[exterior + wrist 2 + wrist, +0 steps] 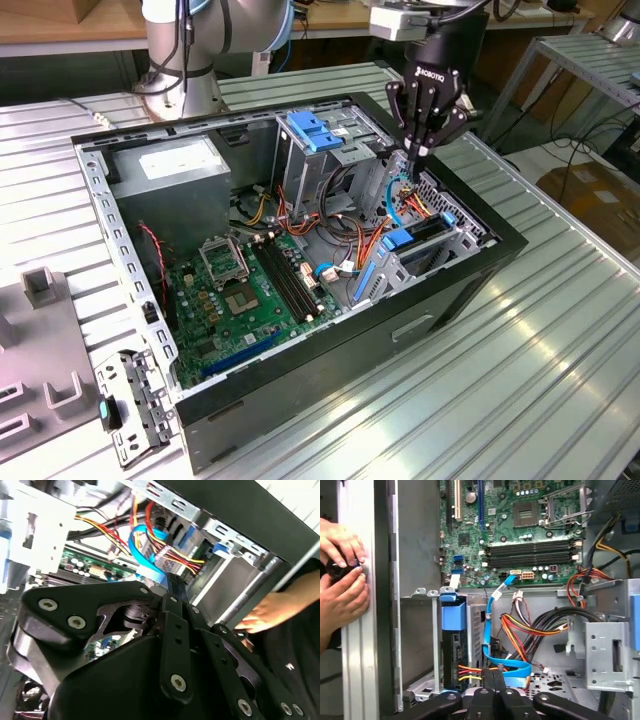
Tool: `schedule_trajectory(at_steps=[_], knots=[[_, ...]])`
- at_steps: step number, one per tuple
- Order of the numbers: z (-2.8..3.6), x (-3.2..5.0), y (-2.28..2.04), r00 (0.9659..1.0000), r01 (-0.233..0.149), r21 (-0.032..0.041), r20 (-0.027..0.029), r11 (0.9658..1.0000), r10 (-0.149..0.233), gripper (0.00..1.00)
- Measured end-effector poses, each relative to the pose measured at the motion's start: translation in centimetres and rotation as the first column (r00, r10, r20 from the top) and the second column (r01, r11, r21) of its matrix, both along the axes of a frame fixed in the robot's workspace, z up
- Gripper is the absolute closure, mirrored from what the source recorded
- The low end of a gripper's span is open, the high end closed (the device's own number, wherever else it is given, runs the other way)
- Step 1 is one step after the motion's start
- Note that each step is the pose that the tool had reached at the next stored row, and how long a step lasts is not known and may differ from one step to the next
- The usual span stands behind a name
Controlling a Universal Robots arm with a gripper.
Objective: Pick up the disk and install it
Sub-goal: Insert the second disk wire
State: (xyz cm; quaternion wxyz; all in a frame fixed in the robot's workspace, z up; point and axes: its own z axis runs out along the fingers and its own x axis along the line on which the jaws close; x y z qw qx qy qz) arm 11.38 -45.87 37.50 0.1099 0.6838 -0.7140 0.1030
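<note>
The ribbed metal tabletop (560, 380) carries an open black computer case (480, 275) lying on its side, with the green motherboard (240, 300) exposed on its floor. At the end of the case on the exterior view's right is a metal drive cage (455, 245).

The disk (453, 652) stands edge-on in that cage. One blue side rail (452, 616) shows at its end, and red, yellow and black wires (469, 672) run to its lower edge. Judging by how it sits between the cage walls, the pick-up is done and the work is at the installing stage, around seating and cabling.

The pincer (415, 150) hangs over the cage end of the case, pointing down into a tangle of coloured wires (530, 627). In the first wrist view its fingertips (487, 682) are pressed together with nothing visibly between them. They are just beside a flat blue cable (492, 630) that loops past the disk. I cannot tell whether they touch it.

A person's hands (342, 587) hold a small black object outside the case wall, well apart from the disk.

I judge that any further move here calls for a slow, straight approach, because the loose cables crowd the cage and could snag.
</note>
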Motion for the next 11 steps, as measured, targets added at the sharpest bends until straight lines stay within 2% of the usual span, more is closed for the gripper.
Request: schedule_trajectory(at_steps=[2, 3, 4, 8, 9, 10, 11], knots=[[-0.1, 0.0, 0.02, 1.0, 0.0, -0.0204, 0.0, 0.9998, 0.0, 0.89], [-0.17, 0.0, 0.04, 1.0, 0.0, -0.0337, 0.0, 0.9994, 0.0, 0.82], [-0.23, 0.0, 0.05, 1.0, 0.0, -0.0428, 0.0, 0.9991, 0.0, 0.82], [-0.64, 0.0, 0.1, 1.0, 0.0, -0.0762, 0.0, 0.9971, 0.0, 0.81], [-0.74, 0.0, 0.11, 1.0, 0.0, -0.0817, 0.0, 0.9967, 0.0, 0.75], [-0.83, 0.0, 0.12, 1.0, 0.0, -0.0868, 0.0, 0.9962, 0.0, 0.75], [-0.99, 0.0, 0.14, 1.0, 0.0, -0.0966, 0.0, 0.9953, 0.0, 0.75]])
